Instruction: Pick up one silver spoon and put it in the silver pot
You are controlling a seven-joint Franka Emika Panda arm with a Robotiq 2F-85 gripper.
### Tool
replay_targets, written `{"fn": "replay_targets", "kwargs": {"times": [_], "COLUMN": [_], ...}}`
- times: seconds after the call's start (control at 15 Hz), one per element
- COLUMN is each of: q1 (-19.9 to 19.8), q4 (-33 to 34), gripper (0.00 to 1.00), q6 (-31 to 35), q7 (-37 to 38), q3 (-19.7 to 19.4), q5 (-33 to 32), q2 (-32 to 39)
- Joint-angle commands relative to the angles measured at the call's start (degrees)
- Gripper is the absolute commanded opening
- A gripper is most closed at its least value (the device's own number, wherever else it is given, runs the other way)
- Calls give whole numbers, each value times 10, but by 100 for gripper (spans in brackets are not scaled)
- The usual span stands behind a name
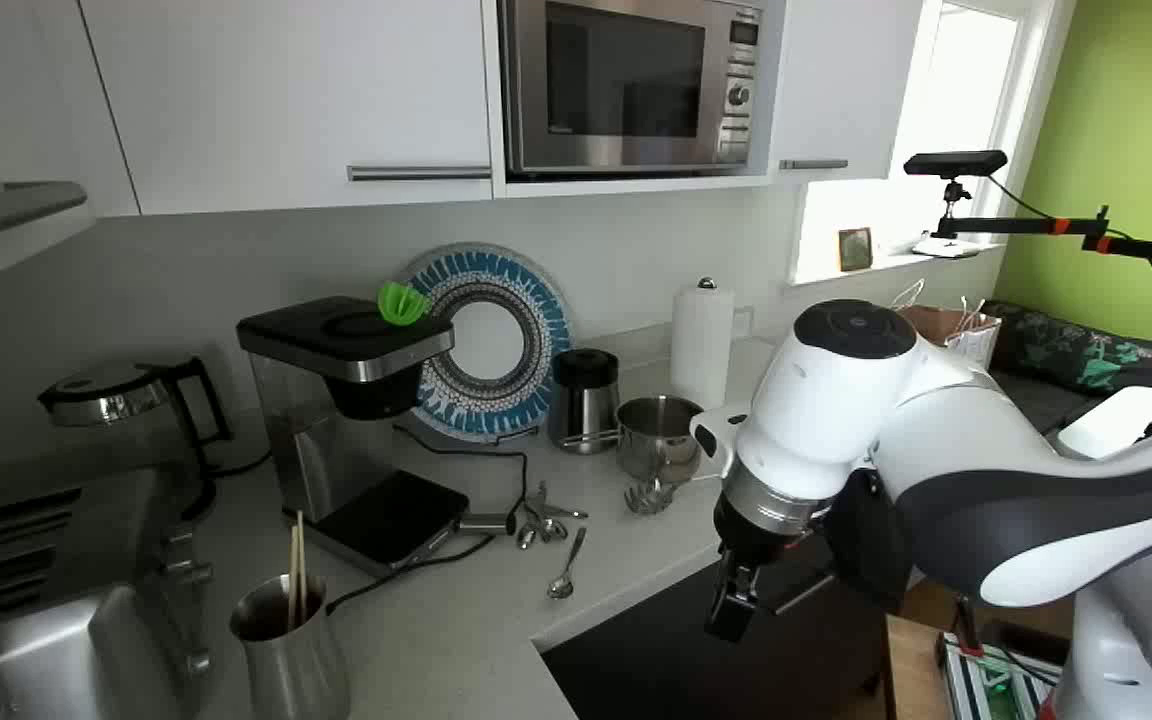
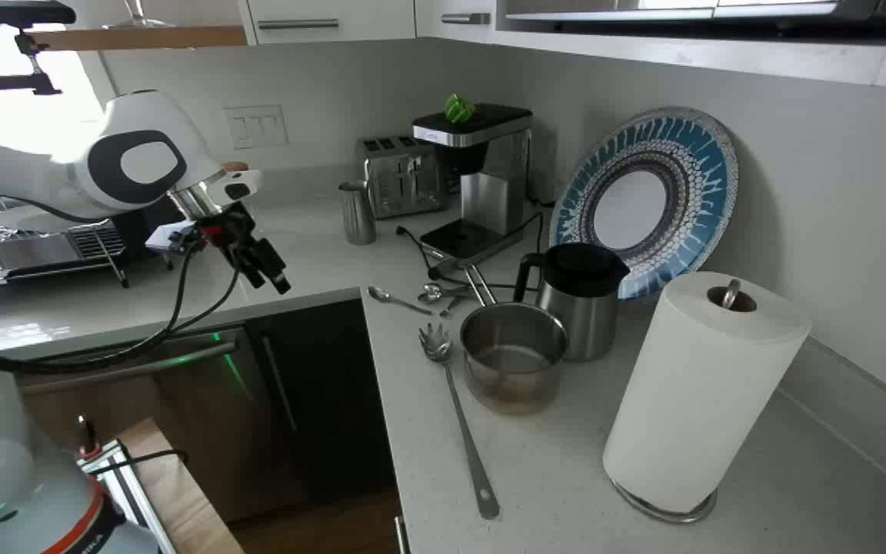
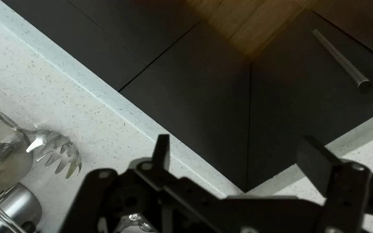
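Note:
The silver pot [image 1: 658, 445] stands upright on the counter and also shows in an exterior view [image 2: 511, 377] and partly in the wrist view [image 3: 11, 165]. A silver spoon [image 1: 566, 573] lies alone near the counter's inner corner and also shows in an exterior view [image 2: 401, 300]. A small cluster of silver spoons [image 1: 541, 520] lies just behind it. My gripper [image 3: 235, 137] is open with nothing between its fingers. It hangs off the counter's front edge in both exterior views [image 1: 733, 620] [image 2: 272, 275], apart from the spoons and the pot.
A slotted pasta server [image 2: 462, 415] lies beside the pot. A steel carafe [image 2: 581, 315], a paper towel roll [image 2: 708, 400], a coffee maker [image 1: 356, 430], a patterned plate [image 1: 486, 340] and a metal cup with sticks [image 1: 291, 640] stand on the counter [image 3: 86, 123].

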Motion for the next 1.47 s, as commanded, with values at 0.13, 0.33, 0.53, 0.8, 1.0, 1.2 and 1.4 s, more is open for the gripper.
{"fn": "replay_targets", "kwargs": {"times": [0.13, 0.33, 0.53, 0.8, 1.0, 1.2, 1.4], "q1": [13, 13, 13, -25, -77, -108, -111], "q4": [1, 1, 1, 7, 40, 75, 122], "gripper": [100, 100, 100, 100, 100, 100, 100], "q6": [-3, -3, -3, 3, 10, 25, 60], "q7": [7, 7, 7, 49, 78, 84, 120], "q3": [-13, -13, -13, 17, 22, 16, 14], "q5": [-10, -10, -10, -57, -158, -234, -266], "q2": [3, 3, 3, 8, 39, 91, 166]}}
